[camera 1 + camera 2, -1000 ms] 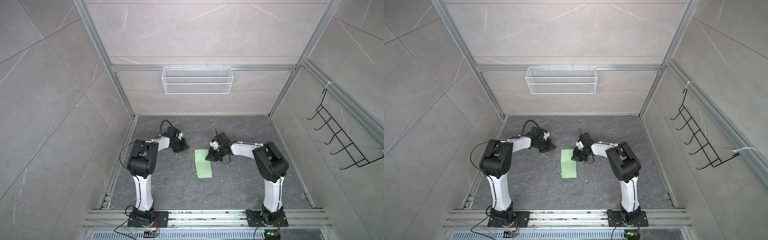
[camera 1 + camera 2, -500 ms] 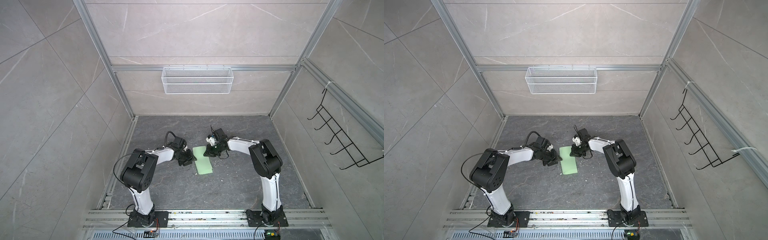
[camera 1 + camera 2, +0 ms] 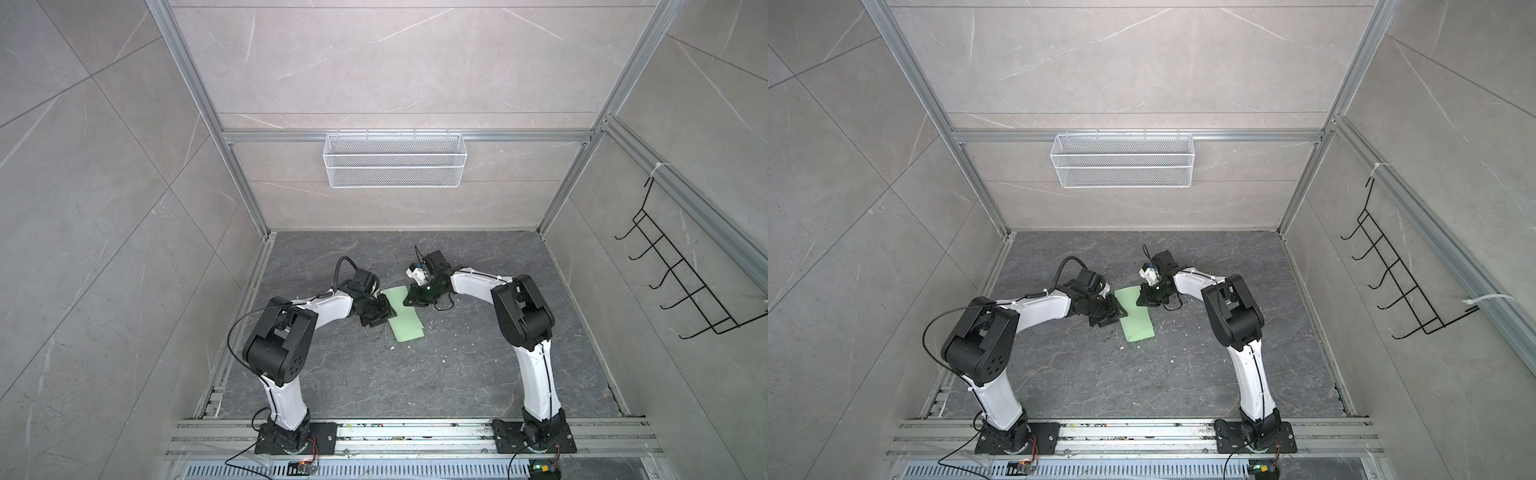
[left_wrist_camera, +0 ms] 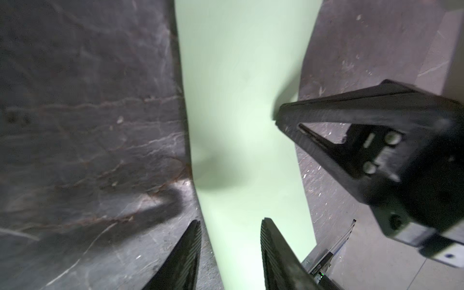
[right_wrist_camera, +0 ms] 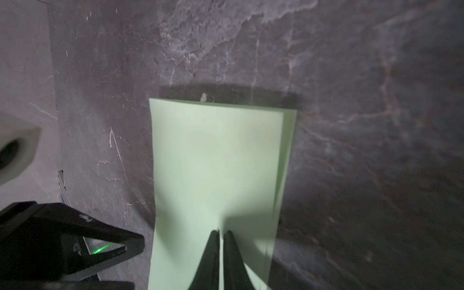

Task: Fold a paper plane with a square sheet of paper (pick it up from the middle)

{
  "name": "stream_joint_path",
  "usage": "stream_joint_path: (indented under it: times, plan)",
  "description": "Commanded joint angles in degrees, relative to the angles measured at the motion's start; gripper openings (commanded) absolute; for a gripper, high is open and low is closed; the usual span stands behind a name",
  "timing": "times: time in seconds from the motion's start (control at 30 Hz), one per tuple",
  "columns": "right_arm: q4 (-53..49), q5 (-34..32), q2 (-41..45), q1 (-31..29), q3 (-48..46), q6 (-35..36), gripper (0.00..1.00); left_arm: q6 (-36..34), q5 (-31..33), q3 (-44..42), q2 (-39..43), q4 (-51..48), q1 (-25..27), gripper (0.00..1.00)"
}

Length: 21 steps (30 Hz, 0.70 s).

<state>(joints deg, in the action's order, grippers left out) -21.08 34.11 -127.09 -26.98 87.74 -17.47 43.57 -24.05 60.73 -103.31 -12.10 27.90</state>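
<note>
Pinching the folded square sheet of paper (image 5: 218, 155), the right gripper (image 5: 221, 232) should anchor it while the left gripper (image 4: 231, 222), jaws apart over its edge, closes gently

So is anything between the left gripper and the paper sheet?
Nothing visible. The left gripper is open, jaws straddling a long edge of the paper sheet. The right gripper is shut on the sheet's far end, not in the path.

Both wrist views: thin pale green paper sheet (image 4: 241, 75) cut off at the picture edge. Both top views: black left pincer (image 3: 384, 318) hides its left margin.
</note>
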Motion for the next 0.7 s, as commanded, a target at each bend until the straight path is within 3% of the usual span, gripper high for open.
stream_joint_path:
  times: [0.0, 0.13, 0.27, 0.5, 0.67]
  plan:
    - [-1.99, -1.91, -3.02, 0.17, 0.9, 1.96, 0.11, -5.03, 1.67, 4.47, 0.58, 1.99, -0.73, 0.37]
    - [-2.22, -2.11, -3.55, 0.13, 1.34, 1.83, 0.11, -7.65, 3.8, 9.58, -4.88, -0.23, -1.88, 0.25]
    - [-2.52, -2.38, -3.78, 0.22, 1.67, 1.83, 0.11, -11.66, 2.83, 13.82, -9.37, -3.83, -3.44, 0.19]
    - [-3.38, -2.47, -3.52, 0.14, 2.72, 2.37, 0.11, -14.35, 0.38, 13.58, -12.38, -5.45, -3.64, 0.12]
    - [-4.33, -2.51, -2.35, 0.09, 4.16, 2.35, 0.11, -14.22, 3.25, 13.38, -13.58, -8.2, -3.64, 0.09]
